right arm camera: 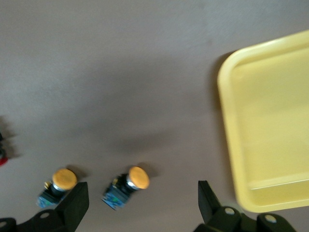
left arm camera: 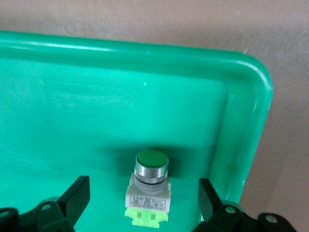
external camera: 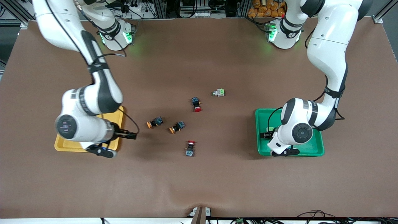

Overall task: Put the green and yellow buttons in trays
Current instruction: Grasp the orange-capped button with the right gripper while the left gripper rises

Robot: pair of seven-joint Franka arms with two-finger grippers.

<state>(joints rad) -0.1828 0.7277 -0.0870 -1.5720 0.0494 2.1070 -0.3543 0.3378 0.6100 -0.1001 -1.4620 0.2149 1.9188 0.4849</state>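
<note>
Green button (left arm camera: 149, 186) in green tray (left arm camera: 241, 125) | left tool (left arm camera: 144, 203) open above

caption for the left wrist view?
Open left gripper over the green tray, one green-capped button lying in it between the fingers.

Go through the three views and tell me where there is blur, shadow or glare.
Front view: sharp and evenly lit; green lamp glow spills onto the table by both bases. Left wrist view: sharp, a dark shadow around the green-capped button in the green tray, with pale glare on the tray's floor. Right wrist view: softly blurred; the two yellow-capped buttons and the yellow tray have fuzzy edges.
</note>
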